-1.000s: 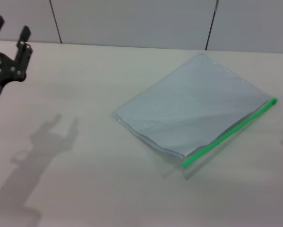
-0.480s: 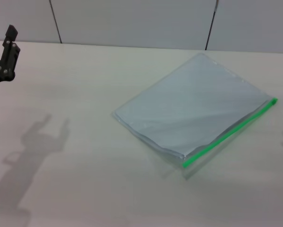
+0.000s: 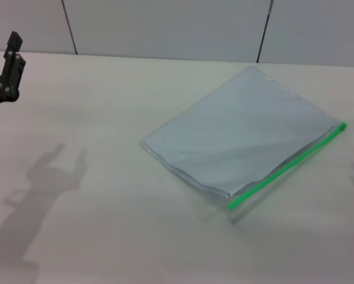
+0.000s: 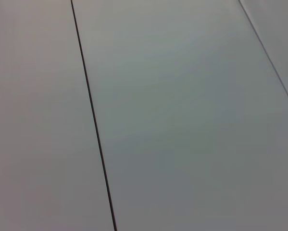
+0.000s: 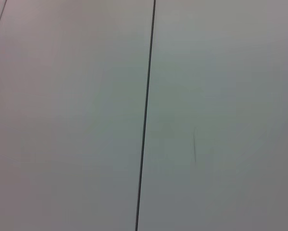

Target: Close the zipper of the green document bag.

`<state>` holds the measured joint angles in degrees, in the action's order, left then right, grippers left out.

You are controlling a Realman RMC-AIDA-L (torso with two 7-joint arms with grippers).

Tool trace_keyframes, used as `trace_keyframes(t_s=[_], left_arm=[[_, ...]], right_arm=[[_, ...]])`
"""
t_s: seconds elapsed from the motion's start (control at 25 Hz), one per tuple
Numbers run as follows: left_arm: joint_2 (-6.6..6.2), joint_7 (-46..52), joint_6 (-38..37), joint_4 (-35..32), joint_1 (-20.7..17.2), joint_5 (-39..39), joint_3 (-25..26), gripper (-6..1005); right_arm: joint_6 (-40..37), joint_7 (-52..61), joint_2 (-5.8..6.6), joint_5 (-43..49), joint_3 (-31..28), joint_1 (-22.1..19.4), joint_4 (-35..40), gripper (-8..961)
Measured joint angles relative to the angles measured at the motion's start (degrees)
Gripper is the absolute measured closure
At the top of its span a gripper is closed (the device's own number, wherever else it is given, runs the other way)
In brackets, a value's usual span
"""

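Observation:
The green document bag [image 3: 242,139] lies flat on the table, right of centre, turned at an angle. Its zipper [image 3: 286,167], a bright green strip, runs along the bag's near right edge from the front corner to the far right corner. I cannot make out the slider. My left gripper [image 3: 0,44] hangs above the table's far left edge, well away from the bag. One dark finger [image 3: 13,46] shows, and its shadow on the table has two spread prongs. My right gripper is out of view. Both wrist views show only wall panels.
The pale table [image 3: 106,236] stretches wide to the left of and in front of the bag. A grey panelled wall [image 3: 165,26] stands behind it. The left arm's shadow [image 3: 41,183] falls on the table's front left.
The left gripper has drawn back to the left, so one finger has left the picture; in the last half second it stays still. The bag has not moved.

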<state>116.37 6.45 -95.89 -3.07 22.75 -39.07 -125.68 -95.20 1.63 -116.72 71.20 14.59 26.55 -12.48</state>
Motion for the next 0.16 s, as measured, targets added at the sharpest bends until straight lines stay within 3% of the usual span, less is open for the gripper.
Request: trace_keyframes(t_s=[0.16], left_arm=[[0.00, 0.0, 0.1, 0.0, 0.0, 0.0, 0.0, 489]], right_arm=[[0.0, 0.0, 0.00, 0.0, 0.0, 0.1, 0.0, 82]])
